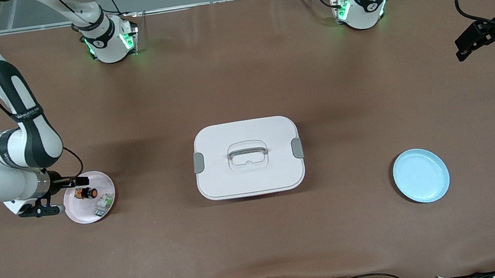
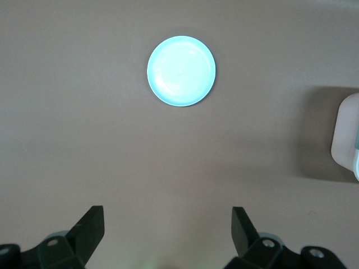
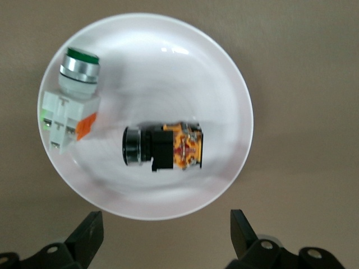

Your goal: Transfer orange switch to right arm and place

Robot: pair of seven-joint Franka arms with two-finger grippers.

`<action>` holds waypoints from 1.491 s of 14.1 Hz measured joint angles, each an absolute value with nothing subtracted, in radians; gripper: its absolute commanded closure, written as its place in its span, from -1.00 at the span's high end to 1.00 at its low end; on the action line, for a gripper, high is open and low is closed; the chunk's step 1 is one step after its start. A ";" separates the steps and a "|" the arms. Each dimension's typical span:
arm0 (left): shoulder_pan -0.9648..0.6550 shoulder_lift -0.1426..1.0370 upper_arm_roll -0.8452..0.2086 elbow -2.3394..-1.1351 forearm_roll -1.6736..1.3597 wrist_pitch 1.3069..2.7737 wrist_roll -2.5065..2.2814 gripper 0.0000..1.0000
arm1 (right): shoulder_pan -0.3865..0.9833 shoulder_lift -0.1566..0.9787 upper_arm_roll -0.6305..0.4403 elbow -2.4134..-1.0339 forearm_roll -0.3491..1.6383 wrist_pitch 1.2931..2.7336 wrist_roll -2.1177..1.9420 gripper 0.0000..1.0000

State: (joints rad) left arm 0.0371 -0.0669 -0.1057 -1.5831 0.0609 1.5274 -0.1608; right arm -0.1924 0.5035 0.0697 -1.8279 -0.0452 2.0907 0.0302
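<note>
The orange switch (image 1: pixel 85 193) lies on its side on a small pinkish-white plate (image 1: pixel 102 182) at the right arm's end of the table. In the right wrist view the switch (image 3: pixel 165 147) shows a black cap end and an orange-copper body, in the middle of the plate (image 3: pixel 224 84). My right gripper (image 1: pixel 62 196) is open and empty, low beside the plate's rim; in its own view the gripper (image 3: pixel 165 221) is clear of the switch. My left gripper (image 1: pixel 477 47) is open and empty, raised over the left arm's end of the table, and also shows in the left wrist view (image 2: pixel 165 216).
A white-and-green part (image 1: pixel 103 204) lies on the same plate beside the switch, also in the right wrist view (image 3: pixel 70 101). A white lidded box (image 1: pixel 248 158) with a handle sits mid-table. A light blue plate (image 1: pixel 421 175) lies toward the left arm's end, also in the left wrist view (image 2: pixel 181 70).
</note>
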 measured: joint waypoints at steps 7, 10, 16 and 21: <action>0.037 -0.067 -0.106 -1.583 0.061 1.527 -0.161 1.00 | -0.196 0.465 0.068 -1.792 -0.045 2.060 0.061 1.00; 0.037 -0.067 -0.106 -1.584 0.061 1.527 -0.161 1.00 | -0.197 0.454 0.067 -1.747 -0.045 2.061 -0.002 1.00; 0.036 -0.067 -0.106 -1.585 0.061 1.527 -0.160 1.00 | -0.203 0.448 0.065 -1.633 -0.045 2.006 -0.032 1.00; 0.036 -0.067 -0.106 -1.586 0.061 1.527 -0.160 1.00 | -0.207 0.348 0.066 -1.614 -0.041 1.934 -0.020 1.00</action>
